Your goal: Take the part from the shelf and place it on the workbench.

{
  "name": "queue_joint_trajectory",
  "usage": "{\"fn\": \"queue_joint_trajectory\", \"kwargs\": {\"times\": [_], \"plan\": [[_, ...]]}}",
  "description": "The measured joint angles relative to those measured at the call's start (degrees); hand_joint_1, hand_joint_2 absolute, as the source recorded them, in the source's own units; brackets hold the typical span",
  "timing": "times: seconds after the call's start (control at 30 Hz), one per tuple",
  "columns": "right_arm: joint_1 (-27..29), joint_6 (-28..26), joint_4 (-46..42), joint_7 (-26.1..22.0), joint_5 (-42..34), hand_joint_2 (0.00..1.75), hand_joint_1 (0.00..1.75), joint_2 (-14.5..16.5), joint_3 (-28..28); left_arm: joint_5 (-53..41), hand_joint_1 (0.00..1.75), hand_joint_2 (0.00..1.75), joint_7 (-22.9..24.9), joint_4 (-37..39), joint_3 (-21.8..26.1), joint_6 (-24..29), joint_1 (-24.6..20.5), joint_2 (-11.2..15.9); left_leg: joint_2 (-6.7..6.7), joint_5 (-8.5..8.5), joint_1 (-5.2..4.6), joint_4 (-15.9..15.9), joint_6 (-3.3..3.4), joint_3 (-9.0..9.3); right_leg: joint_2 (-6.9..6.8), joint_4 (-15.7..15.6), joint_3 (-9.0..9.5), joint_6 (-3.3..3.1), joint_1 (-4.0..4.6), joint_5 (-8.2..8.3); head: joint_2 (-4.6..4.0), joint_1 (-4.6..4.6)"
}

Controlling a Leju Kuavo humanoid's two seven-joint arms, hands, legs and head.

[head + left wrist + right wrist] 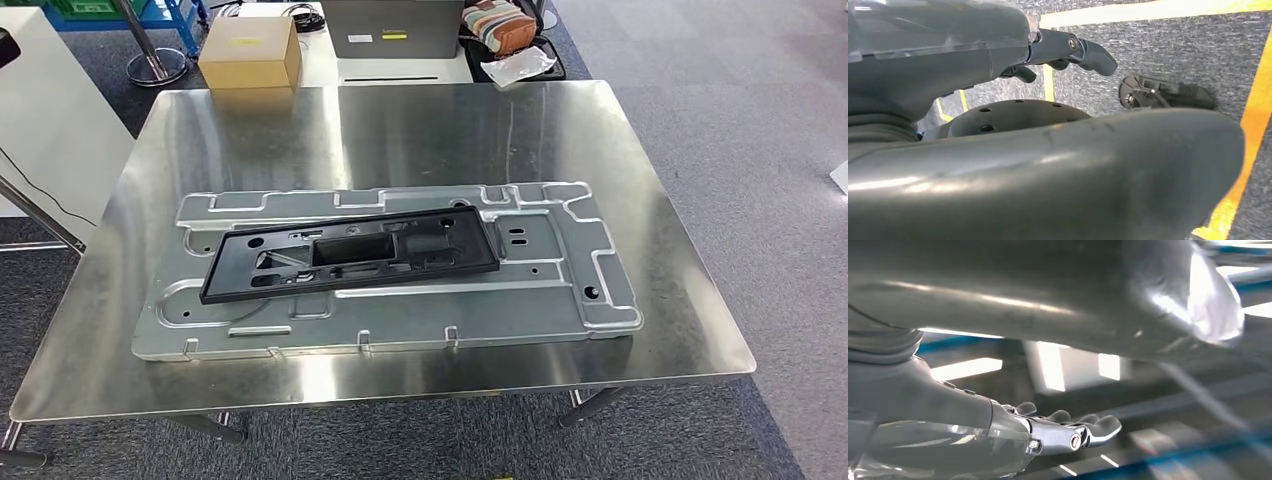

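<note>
Both hands, left hand (1068, 50) and right hand (1068, 432), are open and empty; your flat black plastic frame part (350, 255) rests unsecured on the stamped silver panel (560, 300) atop the counter (420, 130), so bumps could slide it.

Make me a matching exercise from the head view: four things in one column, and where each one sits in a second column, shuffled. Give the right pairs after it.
Things:
1. black plastic part
2. silver stamped metal panel
3. cardboard box
4. clear plastic bag

Places:
A. flat on the steel workbench, under another piece
B. beyond the workbench's far left corner
C. lying on top of the metal panel
D. beyond the workbench's far edge, to the right

Right pairs: 1-C, 2-A, 3-B, 4-D
</note>
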Motion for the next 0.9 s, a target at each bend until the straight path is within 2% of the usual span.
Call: {"fn": "queue_joint_trajectory", "kwargs": {"times": [0.1, 0.17, 0.2, 0.23, 0.3, 0.37, 0.4, 0.47, 0.5, 0.6, 0.67, 0.73, 0.83, 0.9], "plan": [[-1.7, -0.5, 0.5, 1.0, -3.2, 0.0, 0.0, -9.6, 0.1, 0.8, 0.0, 0.0, -0.3, 0.0, 0.4, 0.0, 0.0, -0.2, -0.01, -0.18, -0.02, -0.1, 0.28, 0.26, 0.02, -0.3, 0.23, 0.2, 0.04, -0.1, 0.0, 0.0], [0.1, -4.4, 2.5, 0.4, -10.7, 0.0, 0.0, -17.9, -1.0, 1.1, 0.0, 0.0, -0.3, 0.0, 0.7, 0.0, 0.0, -0.5, -0.32, -0.34, 0.34, -0.2, 0.49, 0.63, -0.3, -0.9, 1.01, 0.44, 0.41, -0.25, 0.0, 0.0], [3.4, -7.5, 4.0, -0.2, -17.2, 0.0, 0.0, -21.9, -2.4, 1.2, 0.0, 0.0, -0.3, 0.0, 0.8, 0.1, 0.0, -0.7, -0.53, -0.44, 0.71, -0.3, 0.53, 0.9, -0.53, -1.3, 1.61, 0.52, 0.77, -0.3, 0.0, 0.0], [9.3, -10.9, 5.8, -0.9, -26.1, 0.0, 0.0, -25.7, -5.0, 1.2, 0.0, 0.0, -0.3, 0.0, 0.9, 0.2, 0.1, -0.9, -0.71, -0.6, 1.19, -0.3, 0.49, 1.24, -0.69, -1.7, 2.33, 0.56, 1.24, -0.33, 0.0, 0.01], [28.6, -16.5, 8.1, -1.1, -47.3, 0.0, 0.0, -31.1, -13.4, 1.2, 0.0, 0.0, -0.2, 0.0, 0.9, 0.4, 0.1, -1.2, -0.74, -1.21, 2.0, -0.3, 0.32, 2.01, -0.7, -2.5, 3.74, 0.5, 2.03, -0.44, 0.0, 0.02], [51.2, -19.5, 9.3, -0.6, -66.1, 0.0, 0.0, -33.8, -23.9, 1.1, 0.0, 0.0, 0.0, 0.0, 1.0, 0.5, -0.1, -1.3, -0.42, -1.82, 2.05, -0.4, 0.29, 2.64, -0.41, -2.7, 4.52, 0.47, 2.1, -0.76, 0.0, 0.04], [61.6, -20.6, 9.7, 0.0, -72.7, 0.0, 0.0, -33.9, -29.1, 1.1, 0.0, 0.0, 0.1, 0.0, 1.0, 0.6, -0.2, -1.4, -0.25, -1.99, 1.85, -0.4, 0.33, 2.82, -0.26, -2.5, 4.63, 0.52, 1.9, -0.94, 0.0, 0.05], [77.9, -23.7, 10.3, 1.2, -80.8, 0.0, 0.0, -31.5, -38.1, 0.9, 0.0, 0.0, 0.3, 0.0, 1.0, 0.7, -0.5, -1.4, 0.05, -2.07, 1.5, -0.5, 0.38, 3.06, 0.06, -2.3, 4.59, 0.63, 1.54, -1.1, 0.0, 0.05], [84.1, -25.3, 10.3, 1.9, -83.1, 0.0, 0.0, -29.2, -41.6, 0.8, 0.0, 0.0, 0.3, 0.0, 1.0, 0.7, -0.6, -1.5, 0.17, -2.1, 1.43, -0.5, 0.37, 3.16, 0.19, -2.2, 4.58, 0.64, 1.42, -1.12, 0.0, 0.06], [96.0, -27.3, 10.1, 2.5, -89.9, 0.0, 0.0, -20.2, -50.2, 0.6, 0.0, 0.0, -0.2, 0.0, 1.0, 0.9, -0.7, -1.5, 0.39, -2.07, 1.33, -0.7, 0.32, 3.45, 0.45, -2.1, 4.59, 0.56, 1.3, -1.21, 0.0, 0.05], [100.4, -28.5, 9.7, 1.7, -94.5, 0.0, 0.0, -11.4, -56.2, 0.8, 0.0, 0.0, -1.1, 0.0, 1.0, 1.3, -0.7, -1.5, 0.4, -2.03, 1.41, -0.8, 0.28, 3.64, 0.46, -2.1, 4.62, 0.46, 1.38, -1.29, 0.0, 0.05], [102.8, -30.4, 9.6, 3.1, -95.0, 0.0, 0.0, -1.9, -60.5, 1.0, 0.0, 0.0, -2.0, 0.0, 1.0, 1.6, -0.8, -1.5, 0.46, -2.05, 1.47, -0.8, 0.19, 3.82, 0.55, -2.1, 4.6, 0.33, 1.42, -1.36, 0.0, 0.05], [104.6, -32.2, 9.8, 6.9, -92.6, 0.0, 0.0, 11.6, -62.3, 1.1, 0.0, 0.0, -2.5, 0.0, 1.0, 2.0, -1.0, -1.4, 0.87, -2.13, 1.37, -1.0, -0.03, 4.03, 0.94, -1.9, 4.5, 0.06, 1.26, -1.48, 0.0, 0.06], [105.2, -32.5, 9.9, 8.0, -92.0, 0.0, 0.0, 18.4, -62.8, 1.0, 0.0, 0.0, -2.5, 0.0, 1.0, 2.1, -1.1, -1.3, 1.27, -2.21, 1.25, -1.1, -0.22, 4.17, 1.3, -1.7, 4.4, -0.14, 1.13, -1.57, 0.0, 0.05]]}}
